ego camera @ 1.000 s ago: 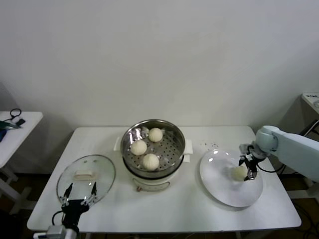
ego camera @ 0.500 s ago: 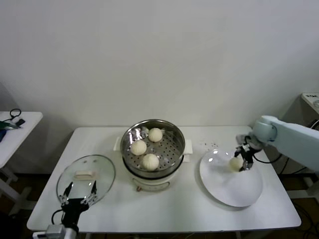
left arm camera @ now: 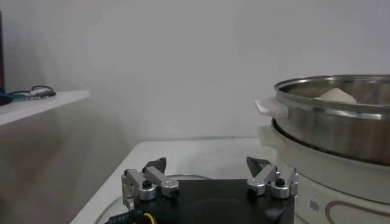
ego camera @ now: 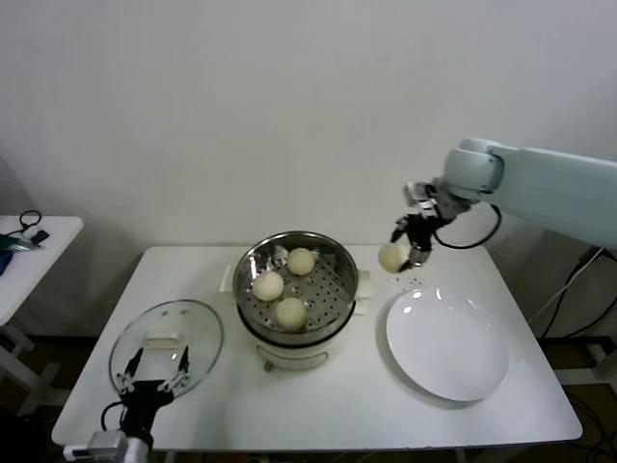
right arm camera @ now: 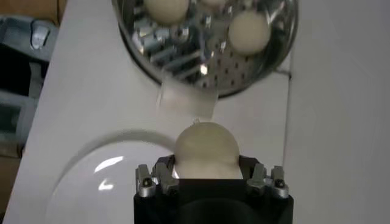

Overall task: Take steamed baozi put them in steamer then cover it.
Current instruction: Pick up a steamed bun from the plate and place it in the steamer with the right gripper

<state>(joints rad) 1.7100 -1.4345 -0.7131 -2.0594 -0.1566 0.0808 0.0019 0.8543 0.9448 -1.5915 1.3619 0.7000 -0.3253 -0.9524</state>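
Observation:
My right gripper [ego camera: 405, 250] is shut on a cream-white baozi [ego camera: 390, 257] and holds it in the air to the right of the steamer [ego camera: 333, 253], above the table. The held baozi shows large in the right wrist view [right arm camera: 206, 149]. Three baozi [ego camera: 269, 285] lie on the steamer's perforated floor. The steamer also shows in the right wrist view [right arm camera: 183, 52] and the left wrist view [left arm camera: 341, 131]. The glass cover [ego camera: 198, 338] with its cream bar handle lies flat at the table's front left. My left gripper [ego camera: 154, 368] is open just above its near edge.
A flat white plate [ego camera: 448, 345] lies bare on the right side of the table. A small side table [ego camera: 34, 246] with dark items stands at far left. The wall is close behind the table.
My right gripper has lifted the baozi off the white plate and carried it up and left toward the steamer. The plate is now bare. The left arm has not moved.

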